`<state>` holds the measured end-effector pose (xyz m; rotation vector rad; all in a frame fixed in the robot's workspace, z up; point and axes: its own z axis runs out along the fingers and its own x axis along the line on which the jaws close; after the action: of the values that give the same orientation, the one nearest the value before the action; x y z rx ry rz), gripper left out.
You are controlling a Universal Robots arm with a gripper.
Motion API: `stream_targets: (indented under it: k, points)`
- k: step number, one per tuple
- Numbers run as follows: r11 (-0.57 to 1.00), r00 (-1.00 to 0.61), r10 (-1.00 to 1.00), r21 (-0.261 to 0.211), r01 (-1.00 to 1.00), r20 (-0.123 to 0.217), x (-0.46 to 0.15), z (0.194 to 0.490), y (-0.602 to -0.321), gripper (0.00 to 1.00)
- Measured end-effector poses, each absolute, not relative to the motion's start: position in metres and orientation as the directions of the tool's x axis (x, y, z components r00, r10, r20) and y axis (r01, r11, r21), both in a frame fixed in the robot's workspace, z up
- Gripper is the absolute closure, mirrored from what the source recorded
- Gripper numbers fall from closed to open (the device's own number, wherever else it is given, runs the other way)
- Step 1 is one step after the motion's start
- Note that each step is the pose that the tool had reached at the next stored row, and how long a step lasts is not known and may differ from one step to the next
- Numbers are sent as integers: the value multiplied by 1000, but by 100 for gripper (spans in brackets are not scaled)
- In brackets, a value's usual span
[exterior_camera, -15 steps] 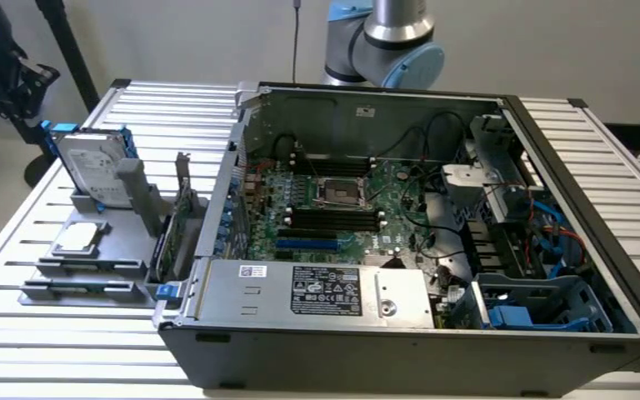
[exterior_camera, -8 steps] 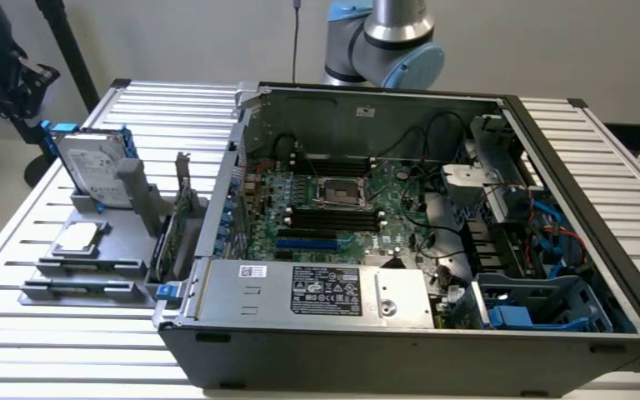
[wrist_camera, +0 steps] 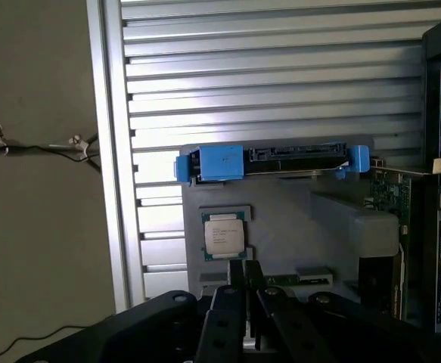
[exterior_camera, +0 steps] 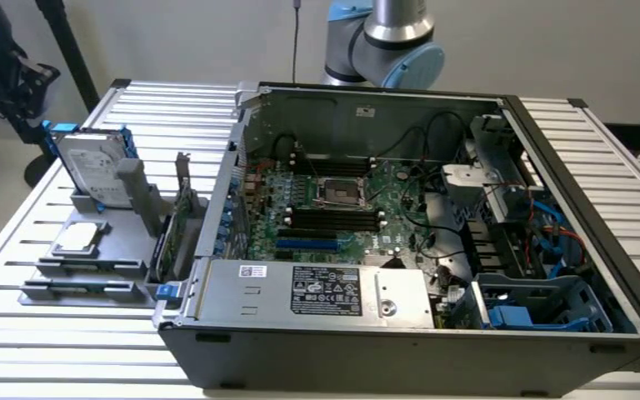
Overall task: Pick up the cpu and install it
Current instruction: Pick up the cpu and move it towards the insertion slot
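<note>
The cpu lies flat, silver face up, in a recess of the grey holder on the bench, beside the hard drive and outside the computer case. The tool hangs above the holder, apart from the chip, its fingers narrow and holding nothing. At that width they would likely strike the lid instead of straddling it, and an off-centre descent could catch the recess edge. The tool stands well above the bench, and whether the socket is open is too small to tell.
</note>
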<state>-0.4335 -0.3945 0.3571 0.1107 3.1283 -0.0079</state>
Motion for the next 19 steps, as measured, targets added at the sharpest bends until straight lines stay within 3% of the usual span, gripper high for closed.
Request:
stream_targets:
  k: [1, 4, 5, 9, 15, 19]
  points:
    - [997, -997, 71, -5, 71, -12, -433, 357, -394, 83]
    - [997, -997, 71, -5, 71, -11, -433, 357, -394, 64]
    - [997, -997, 71, -5, 71, -12, -433, 356, -394, 64]
    - [997, -997, 71, -5, 71, -12, -433, 350, -394, 46]
    - [997, -997, 71, -5, 71, -12, -433, 339, -394, 46]
    - [997, -997, 71, -5, 71, -12, -433, 331, -395, 38]
